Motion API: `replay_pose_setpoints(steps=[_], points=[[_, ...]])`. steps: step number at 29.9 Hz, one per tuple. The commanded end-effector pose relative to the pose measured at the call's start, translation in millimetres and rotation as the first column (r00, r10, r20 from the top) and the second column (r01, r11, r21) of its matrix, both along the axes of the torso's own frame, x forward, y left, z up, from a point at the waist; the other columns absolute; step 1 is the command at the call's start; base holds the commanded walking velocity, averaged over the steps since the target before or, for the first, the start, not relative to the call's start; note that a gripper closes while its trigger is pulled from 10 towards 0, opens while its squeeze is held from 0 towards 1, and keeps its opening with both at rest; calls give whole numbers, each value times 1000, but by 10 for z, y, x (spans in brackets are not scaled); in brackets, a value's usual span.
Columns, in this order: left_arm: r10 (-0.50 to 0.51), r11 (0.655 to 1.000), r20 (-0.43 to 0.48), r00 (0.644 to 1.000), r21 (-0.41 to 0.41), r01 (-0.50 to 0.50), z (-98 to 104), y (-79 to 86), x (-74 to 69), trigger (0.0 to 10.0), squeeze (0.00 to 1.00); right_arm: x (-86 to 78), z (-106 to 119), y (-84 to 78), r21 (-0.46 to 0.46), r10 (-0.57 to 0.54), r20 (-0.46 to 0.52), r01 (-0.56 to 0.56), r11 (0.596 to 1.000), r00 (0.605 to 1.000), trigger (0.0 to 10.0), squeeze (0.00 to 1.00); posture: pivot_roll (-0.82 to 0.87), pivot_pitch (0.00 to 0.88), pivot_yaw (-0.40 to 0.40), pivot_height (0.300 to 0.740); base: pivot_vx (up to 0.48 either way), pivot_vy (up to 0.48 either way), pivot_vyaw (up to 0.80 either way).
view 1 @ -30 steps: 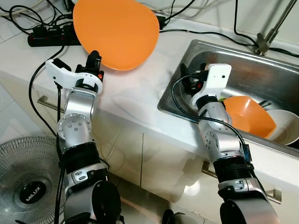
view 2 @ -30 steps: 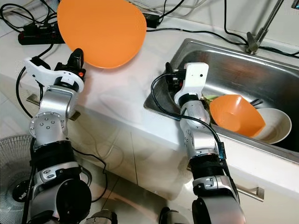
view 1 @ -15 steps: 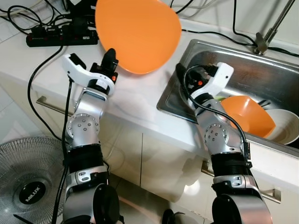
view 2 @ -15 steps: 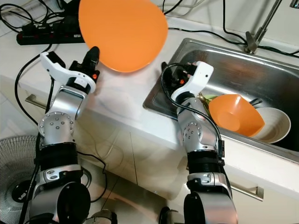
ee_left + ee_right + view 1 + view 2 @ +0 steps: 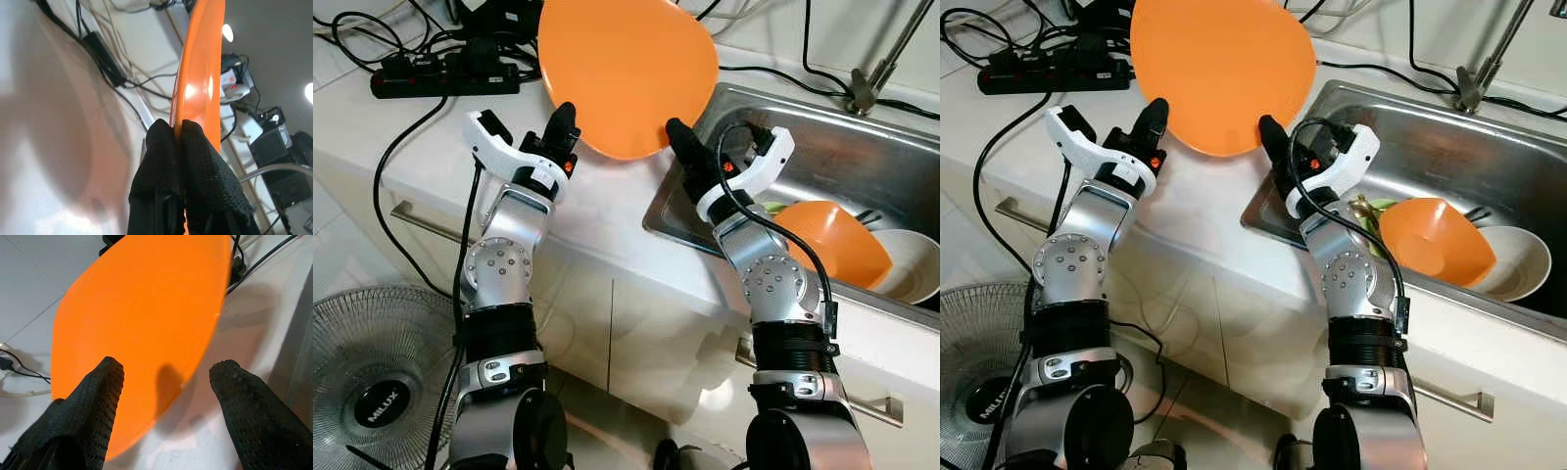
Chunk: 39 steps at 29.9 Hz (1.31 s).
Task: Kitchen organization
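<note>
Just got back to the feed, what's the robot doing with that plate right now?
The left hand is shut on the rim of the orange plate, holding it up on edge above the counter. The right hand is open with its fingers at the plate's lower edge beside the sink, not gripping it. An orange bowl and a white bowl sit in the sink.

orange plate (image 5: 626, 73), tilted above counter (rim pinched), glossy

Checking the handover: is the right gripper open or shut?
Open. In the right wrist view its fingers stand apart before the orange plate, which the left gripper pinches.
</note>
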<state>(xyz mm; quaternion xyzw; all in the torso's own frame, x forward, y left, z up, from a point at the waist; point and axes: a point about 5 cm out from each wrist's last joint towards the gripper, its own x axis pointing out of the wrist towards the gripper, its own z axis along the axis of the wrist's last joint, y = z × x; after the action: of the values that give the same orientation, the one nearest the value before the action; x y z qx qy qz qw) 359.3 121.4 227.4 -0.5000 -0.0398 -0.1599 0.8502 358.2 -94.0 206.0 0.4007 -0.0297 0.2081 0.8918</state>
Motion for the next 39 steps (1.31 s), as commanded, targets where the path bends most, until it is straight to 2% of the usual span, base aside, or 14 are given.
replay_pose_setpoints(steps=[1, 8, 22, 35, 36, 37, 38, 39], points=[[-51, 999, 54, 997, 3, 51, 89, -97, -39, 10000, 0, 3, 2, -33, 25, -18, -16, 18, 1000, 1000, 10000, 0, 97, 90, 7, 740, 0, 0, 0], [-92, 996, 57, 994, 13, 91, 78, -164, -81, 10000, 0, 7, -16, -48, 4, -33, -29, 33, 999, 999, 10000, 0, 102, 96, 3, 740, 0, 0, 0], [-117, 993, 79, 990, 14, 116, 111, -194, -128, 10000, 0, 19, -54, -56, -19, -48, -44, 47, 999, 998, 10000, 0, 104, 90, 1, 740, 0, 0, 0], [-154, 988, 64, 986, 27, 153, 57, -243, -169, 10000, 0, 66, -42, -137, -3, -108, -62, 108, 994, 992, 10000, 0, 103, 72, 3, 740, 0, 0, 0], [-155, 988, 61, 986, 27, 154, 49, -243, -171, 10000, 0, 69, -41, -145, 2, -114, -64, 115, 993, 991, 8980, 0, 102, 71, 3, 740, 0, 0, 0], [-156, 988, 59, 986, 28, 154, 42, -242, -175, 10000, 0, 72, -40, -153, 5, -120, -66, 121, 993, 991, 7294, 0, 102, 71, 3, 740, 0, 0, 0], [-155, 988, 55, 986, 30, 153, 32, -236, -177, 10000, 0, 78, -35, -166, 11, -128, -68, 129, 992, 989, 3961, 0, 102, 71, 3, 740, 0, 0, 0], [-153, 988, 52, 987, 31, 152, 24, -230, -179, 10000, 0, 83, -31, -180, 16, -136, -70, 137, 990, 988, 3725, 0, 102, 72, 2, 740, 0, 0, 0]])
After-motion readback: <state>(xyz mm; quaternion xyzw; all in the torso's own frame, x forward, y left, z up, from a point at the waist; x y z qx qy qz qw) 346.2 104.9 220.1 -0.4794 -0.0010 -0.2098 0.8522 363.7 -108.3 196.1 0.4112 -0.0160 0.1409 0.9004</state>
